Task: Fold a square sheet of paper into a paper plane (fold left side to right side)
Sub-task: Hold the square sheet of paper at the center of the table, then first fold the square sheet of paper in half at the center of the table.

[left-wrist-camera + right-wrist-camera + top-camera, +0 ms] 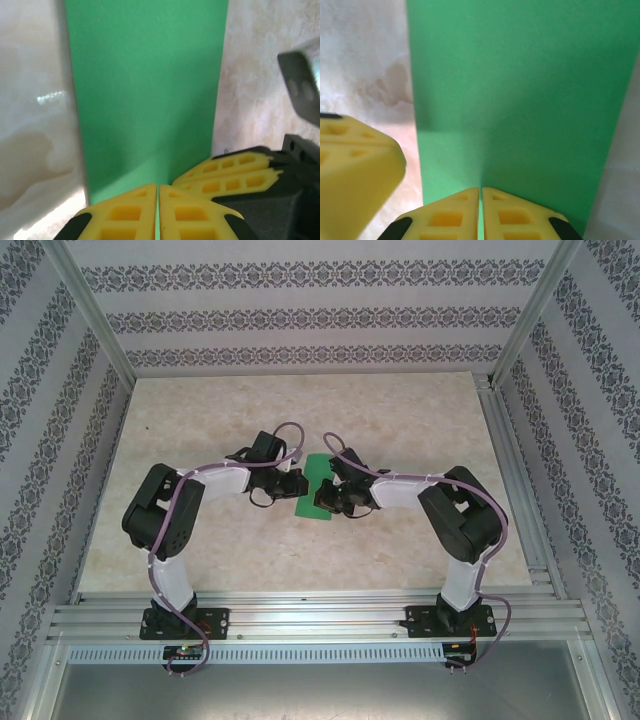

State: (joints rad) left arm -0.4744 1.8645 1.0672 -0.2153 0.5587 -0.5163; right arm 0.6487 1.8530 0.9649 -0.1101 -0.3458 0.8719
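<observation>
**A:** Since you have the overhead view up, where is the square sheet of paper?

**B:** Near the middle of the marble-patterned tabletop. It shows as a bright green strip, longer than it is wide and slightly slanted, right between the two gripper tips.

**A:** From the left wrist, the paper runs away from the camera as a tall band with straight edges and tabletop on both sides.

**B:** And the left gripper?

**A:** Its yellow fingers are drawn together to a hairline, and green shows in the slit. I cannot tell whether they nip the sheet or only rest on it.

**B:** The right wrist gives the same picture. The right gripper is narrowed to a slit over the near part of the paper. Again I cannot tell whether it has a grip.

**A:** How close are the two claws?

**B:** Just beside each other. The right gripper's fingers sit at the paper's right edge in the left wrist view. One left finger hangs over bare tabletop in the right wrist view.

**A:** And further out?

**B:** From above, the left gripper reaches in from the left and the right gripper from the right. Both arm bases sit on the aluminium rail, and wallpapered walls surround the table.
</observation>
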